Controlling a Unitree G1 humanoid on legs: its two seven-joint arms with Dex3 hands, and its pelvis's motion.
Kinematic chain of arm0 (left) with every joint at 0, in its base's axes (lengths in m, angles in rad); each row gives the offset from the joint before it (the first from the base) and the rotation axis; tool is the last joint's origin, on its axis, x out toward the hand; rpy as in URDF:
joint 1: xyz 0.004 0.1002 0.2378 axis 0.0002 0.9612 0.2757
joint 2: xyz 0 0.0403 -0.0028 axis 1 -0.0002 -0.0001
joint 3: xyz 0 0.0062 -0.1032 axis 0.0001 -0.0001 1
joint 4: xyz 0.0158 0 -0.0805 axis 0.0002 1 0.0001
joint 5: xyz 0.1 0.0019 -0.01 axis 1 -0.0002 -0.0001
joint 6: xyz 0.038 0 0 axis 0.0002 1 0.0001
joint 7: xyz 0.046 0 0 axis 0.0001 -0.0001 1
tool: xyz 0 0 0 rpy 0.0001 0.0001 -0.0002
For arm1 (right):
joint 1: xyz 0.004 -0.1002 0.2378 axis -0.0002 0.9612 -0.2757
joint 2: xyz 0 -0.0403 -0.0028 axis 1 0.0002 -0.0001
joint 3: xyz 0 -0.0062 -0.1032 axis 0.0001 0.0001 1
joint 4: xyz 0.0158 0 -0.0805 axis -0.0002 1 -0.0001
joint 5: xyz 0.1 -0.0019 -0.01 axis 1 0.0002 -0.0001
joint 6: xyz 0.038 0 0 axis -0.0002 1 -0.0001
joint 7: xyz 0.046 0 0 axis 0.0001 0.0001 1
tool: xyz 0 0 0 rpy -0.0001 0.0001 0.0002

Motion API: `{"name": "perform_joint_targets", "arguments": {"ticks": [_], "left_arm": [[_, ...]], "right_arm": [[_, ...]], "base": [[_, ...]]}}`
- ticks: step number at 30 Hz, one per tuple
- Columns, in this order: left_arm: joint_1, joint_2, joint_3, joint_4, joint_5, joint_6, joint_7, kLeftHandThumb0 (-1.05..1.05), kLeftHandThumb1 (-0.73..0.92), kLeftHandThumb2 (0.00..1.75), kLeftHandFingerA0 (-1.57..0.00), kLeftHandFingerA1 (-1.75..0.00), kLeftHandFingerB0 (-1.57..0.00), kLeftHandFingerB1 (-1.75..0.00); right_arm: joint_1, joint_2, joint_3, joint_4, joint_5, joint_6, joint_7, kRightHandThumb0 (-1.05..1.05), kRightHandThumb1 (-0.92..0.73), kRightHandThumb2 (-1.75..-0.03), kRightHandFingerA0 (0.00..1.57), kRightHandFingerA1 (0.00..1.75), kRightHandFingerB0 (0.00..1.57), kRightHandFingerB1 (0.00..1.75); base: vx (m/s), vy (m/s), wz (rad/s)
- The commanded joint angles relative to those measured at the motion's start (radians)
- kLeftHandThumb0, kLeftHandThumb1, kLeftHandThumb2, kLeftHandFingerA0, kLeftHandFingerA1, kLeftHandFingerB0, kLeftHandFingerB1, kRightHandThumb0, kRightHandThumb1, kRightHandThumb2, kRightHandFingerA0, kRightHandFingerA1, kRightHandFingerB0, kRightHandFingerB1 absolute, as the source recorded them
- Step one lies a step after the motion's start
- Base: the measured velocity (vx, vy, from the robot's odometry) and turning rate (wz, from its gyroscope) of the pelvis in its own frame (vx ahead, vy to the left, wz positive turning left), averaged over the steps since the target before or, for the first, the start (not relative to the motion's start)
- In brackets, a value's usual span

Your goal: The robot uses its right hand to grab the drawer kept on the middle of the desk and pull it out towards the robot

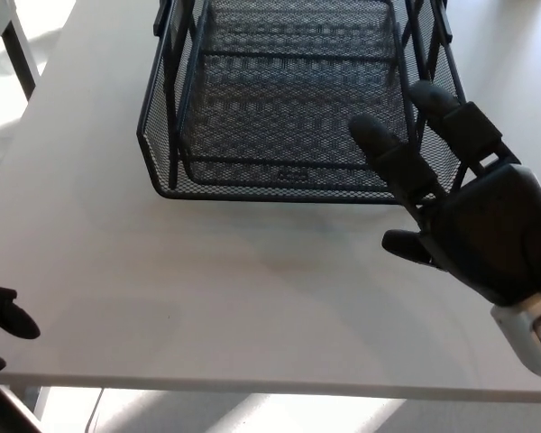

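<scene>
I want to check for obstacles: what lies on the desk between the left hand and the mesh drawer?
Nothing: in the head view, only bare white desk stretches between the left hand and the mesh drawer.

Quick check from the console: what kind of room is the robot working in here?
Probably an office or lab workspace. A plain white desk carries a black wire-mesh drawer tray of the desktop paper-sorting kind, and the leg of a second white table shows at top left over a bright, sunlit floor.
</scene>
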Motion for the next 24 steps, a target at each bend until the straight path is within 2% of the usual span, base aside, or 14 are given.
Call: {"name": "perform_joint_targets", "arguments": {"ticks": [1, 2, 3, 4, 5, 12, 14, 16, 19, 20, 21, 22, 23, 24], "left_arm": [[0.015, 0.011, 0.01, 0.009, 0.022, -0.013, -0.006, -0.27, 0.57, 0.57, -0.79, -0.87, -0.81, -0.56], [0.014, 0.011, 0.01, 0.011, 0.023, -0.014, -0.004, -0.27, 0.56, 0.57, -0.79, -0.87, -0.81, -0.56], [0.013, 0.01, 0.009, 0.014, 0.024, -0.017, -0.002, -0.27, 0.56, 0.57, -0.79, -0.87, -0.81, -0.56], [0.015, 0.008, 0.01, 0.013, 0.022, -0.014, -0.002, -0.27, 0.56, 0.57, -0.79, -0.85, -0.81, -0.56], [0.019, 0.005, 0.01, 0.01, 0.02, -0.009, -0.003, -0.28, 0.57, 0.57, -0.78, -0.85, -0.81, -0.56], [0.018, 0.001, 0.007, 0.029, 0.02, -0.022, 0.005, -0.28, 0.56, 0.56, -0.8, -0.87, -0.81, -0.57], [0.02, 0.004, 0.008, 0.022, 0.02, -0.021, 0.001, -0.29, 0.57, 0.57, -0.78, -0.87, -0.81, -0.58], [0.021, 0.004, 0.008, 0.021, 0.02, -0.015, -0.002, -0.29, 0.57, 0.57, -0.78, -0.84, -0.81, -0.58], [0.034, 0.008, 0.015, 0.004, 0.016, 0.01, -0.012, -0.31, 0.58, 0.57, -0.76, -0.83, -0.8, -0.57], [0.031, 0.009, 0.013, 0.012, 0.015, -0.001, -0.011, -0.3, 0.58, 0.57, -0.77, -0.84, -0.8, -0.57], [0.032, 0.009, 0.013, 0.011, 0.014, 0.002, -0.013, -0.3, 0.58, 0.57, -0.77, -0.83, -0.79, -0.57], [0.032, 0.01, 0.013, 0.011, 0.014, 0.003, -0.014, -0.3, 0.58, 0.57, -0.77, -0.84, -0.8, -0.57], [0.031, 0.01, 0.013, 0.014, 0.015, 0.0, -0.012, -0.29, 0.57, 0.57, -0.79, -0.85, -0.81, -0.56], [0.032, 0.01, 0.014, 0.017, 0.02, -0.006, -0.007, -0.29, 0.58, 0.57, -0.78, -0.86, -0.8, -0.57]], "right_arm": [[0.042, 0.009, -0.041, -0.055, -0.001, 0.108, 0.249, -0.78, -0.41, -0.74, 0.0, 0.07, 0.0, 0.2], [0.042, 0.008, -0.042, -0.058, -0.005, 0.109, 0.252, -0.64, -0.5, -0.73, 0.0, 0.06, 0.0, 0.22], [0.042, 0.007, -0.044, -0.062, -0.01, 0.111, 0.257, -0.64, -0.5, -0.73, 0.0, 0.06, 0.0, 0.22], [0.044, 0.003, -0.049, -0.07, -0.006, 0.107, 0.262, -0.6, -0.56, -0.57, 0.0, 0.16, 0.0, 0.3], [0.05, -0.006, -0.059, -0.084, 0.002, 0.1, 0.271, -0.69, -0.39, -0.76, 0.0, 0.16, 0.0, 0.28], [0.118, -0.054, -0.143, -0.207, 0.029, 0.084, 0.336, -0.64, -0.37, -0.78, 0.0, 0.24, 0.0, 0.3], [0.158, -0.072, -0.187, -0.255, 0.052, 0.073, 0.343, -0.62, -0.37, -0.78, 0.0, 0.25, 0.0, 0.32], [0.226, -0.108, -0.265, -0.337, 0.067, 0.075, 0.366, -0.68, -0.38, -0.76, 0.0, 0.17, 0.0, 0.26], [0.309, -0.131, -0.365, -0.428, 0.097, 0.067, 0.389, -0.67, -0.38, -0.79, 0.0, 0.25, 0.0, 0.29], [0.34, -0.135, -0.406, -0.447, 0.138, 0.041, 0.377, -0.54, -0.52, -0.69, 0.0, 0.17, 0.0, 0.25], [0.365, -0.138, -0.438, -0.463, 0.154, 0.032, 0.376, -0.56, -0.57, -0.57, 0.0, 0.18, 0.0, 0.3], [0.39, -0.145, -0.472, -0.471, 0.175, 0.016, 0.369, -0.62, -0.35, -0.75, 0.0, 0.23, 0.0, 0.33], [0.411, -0.148, -0.499, -0.476, 0.183, 0.004, 0.361, -0.66, -0.36, -0.75, 0.0, 0.19, 0.0, 0.32], [0.442, -0.15, -0.533, -0.479, 0.187, -0.015, 0.335, -0.57, -0.52, -0.56, 0.0, 0.26, 0.04, 0.35]], "base": [[0.0, 0.0, 0.0], [0.0, 0.0, 0.0], [0.0, 0.0, 0.0], [0.0, 0.0, 0.0], [0.0, 0.0, 0.0], [0.0, 0.0, 0.0], [0.0, 0.0, 0.0], [0.0, 0.0, 0.0], [0.0, 0.0, 0.0], [0.0, 0.0, 0.0], [0.0, 0.0, 0.0], [0.0, 0.0, 0.0], [0.0, 0.0, 0.0], [0.0, 0.0, 0.0]]}}
